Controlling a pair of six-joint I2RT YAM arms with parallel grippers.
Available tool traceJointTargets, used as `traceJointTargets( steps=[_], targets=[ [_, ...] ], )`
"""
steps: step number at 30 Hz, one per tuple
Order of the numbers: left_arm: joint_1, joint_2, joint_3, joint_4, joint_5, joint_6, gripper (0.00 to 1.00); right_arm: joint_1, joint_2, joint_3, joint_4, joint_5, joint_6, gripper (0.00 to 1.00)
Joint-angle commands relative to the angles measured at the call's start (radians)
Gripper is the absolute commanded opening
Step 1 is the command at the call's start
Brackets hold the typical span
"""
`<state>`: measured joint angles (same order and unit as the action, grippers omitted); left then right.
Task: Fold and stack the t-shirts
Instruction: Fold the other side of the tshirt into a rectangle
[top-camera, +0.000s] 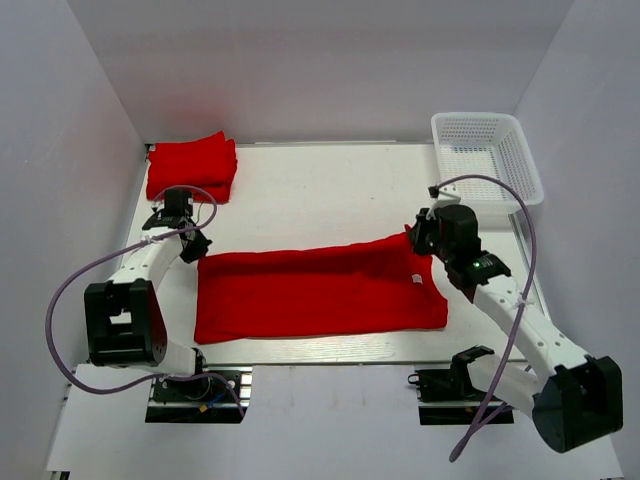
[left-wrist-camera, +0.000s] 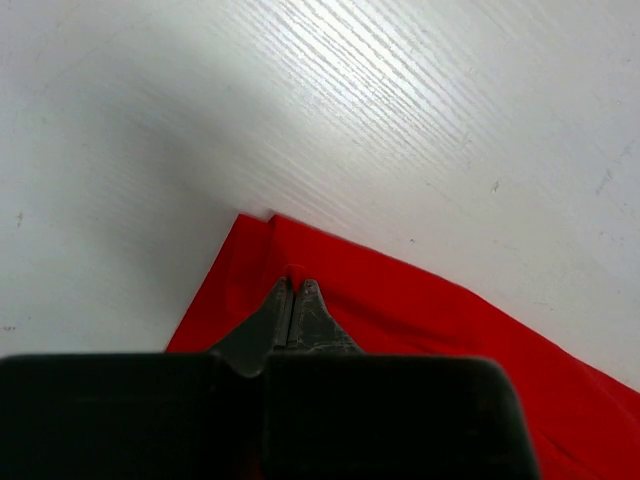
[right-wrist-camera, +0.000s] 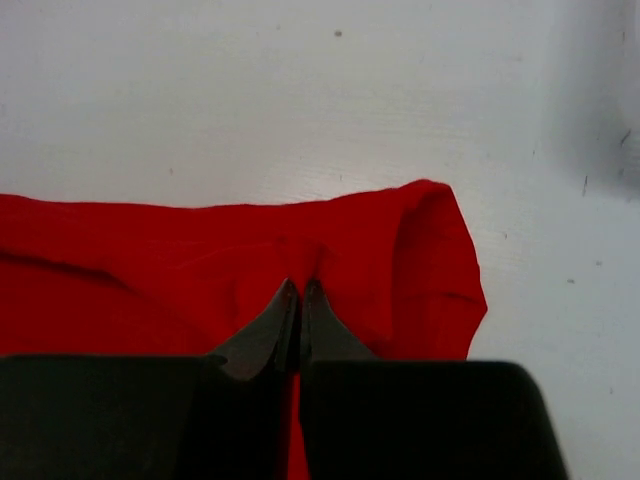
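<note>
White walls (top-camera: 300, 60) enclose one white wood-grain table (top-camera: 320, 190). One t-shirt (top-camera: 320, 290) lies flat mid-table. One folded red pile (top-camera: 190, 165) sits in the far-left corner, garment count unclear. One mesh basket (top-camera: 487, 155) far right. Left gripper (left-wrist-camera: 295, 283) and right gripper (right-wrist-camera: 300, 283) are each pinched onto the t-shirt's far edge

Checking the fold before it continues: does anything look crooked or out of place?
Nothing spilled or damaged. The spread t-shirt lies slightly askew: its far edge slants, the right end farther back than the left. A small white tag shows near that end.
</note>
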<state>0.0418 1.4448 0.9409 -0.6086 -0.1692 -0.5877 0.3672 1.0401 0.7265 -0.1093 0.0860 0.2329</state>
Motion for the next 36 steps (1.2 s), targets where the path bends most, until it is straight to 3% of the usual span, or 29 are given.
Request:
traceJointTargets(
  steps=[1, 21, 22, 23, 24, 26, 27, 28, 32, 36],
  targets=[
    [-0.005, -0.061, -0.004, -0.019, -0.029, -0.02, 0.0, 0.003, -0.066, -0.038, -0.067, -0.008, 0.026, 0.0],
    [-0.005, -0.147, -0.112, -0.083, -0.079, -0.066, 0.0, 0.001, -0.222, -0.216, -0.297, -0.072, 0.103, 0.0],
    [-0.005, -0.156, -0.113, -0.103, -0.098, -0.098, 0.1, 0.001, -0.226, -0.219, -0.323, -0.116, 0.112, 0.07],
    [-0.005, -0.156, -0.113, -0.129, -0.117, -0.116, 0.26, 0.001, -0.236, -0.229, -0.334, -0.132, 0.126, 0.26],
    [-0.005, -0.156, -0.099, -0.199, -0.159, -0.138, 0.67, 0.003, -0.241, -0.237, -0.349, -0.147, 0.146, 0.32],
    [-0.005, -0.185, -0.042, -0.319, -0.234, -0.216, 0.97, -0.001, -0.276, -0.233, -0.401, -0.196, 0.169, 0.55],
    [0.004, -0.196, -0.004, -0.347, -0.254, -0.231, 1.0, -0.001, -0.282, -0.223, -0.433, -0.2, 0.178, 0.61],
    [0.004, -0.22, 0.013, -0.37, -0.271, -0.257, 1.0, -0.001, -0.301, -0.211, -0.469, -0.2, 0.18, 0.9],
    [0.004, -0.268, 0.085, -0.367, -0.259, -0.23, 1.0, 0.001, -0.31, -0.142, -0.515, -0.196, 0.163, 0.9],
    [-0.006, -0.291, 0.067, -0.249, -0.152, -0.158, 1.0, -0.002, -0.25, -0.151, -0.406, -0.273, 0.151, 0.9]
  ],
)
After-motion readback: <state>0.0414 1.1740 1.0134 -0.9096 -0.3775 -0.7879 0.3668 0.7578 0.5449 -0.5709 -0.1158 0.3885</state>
